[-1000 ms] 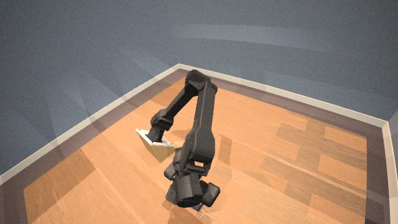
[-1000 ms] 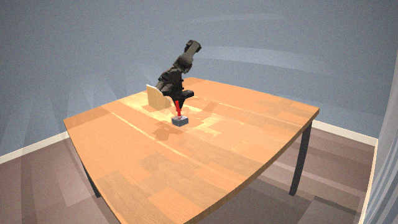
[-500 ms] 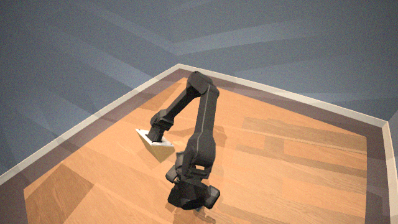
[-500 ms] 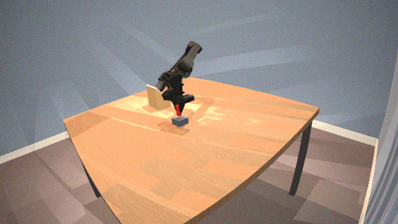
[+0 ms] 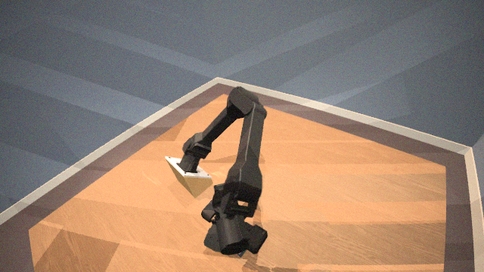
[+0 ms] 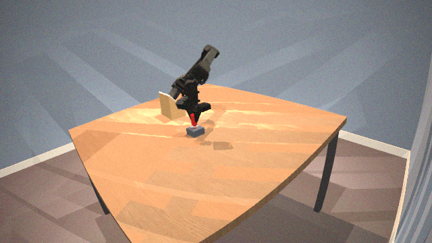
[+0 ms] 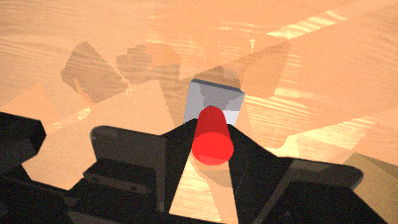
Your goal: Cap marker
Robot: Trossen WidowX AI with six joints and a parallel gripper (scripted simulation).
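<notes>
My gripper (image 7: 211, 125) (image 6: 194, 115) (image 5: 232, 236) is shut on the red cap (image 7: 212, 137) (image 6: 193, 119). The cap stands upright directly over the grey holder block (image 7: 200, 100) (image 6: 196, 131), and its lower end reaches down to the top of the block. The marker itself is hidden under the cap. In the top view the gripper covers the cap and almost all of the block.
The arm's pale wedge-shaped base (image 5: 193, 181) (image 6: 169, 106) stands on the wooden table (image 6: 236, 175) just behind the block. The arm bends high over the spot between the base and the block.
</notes>
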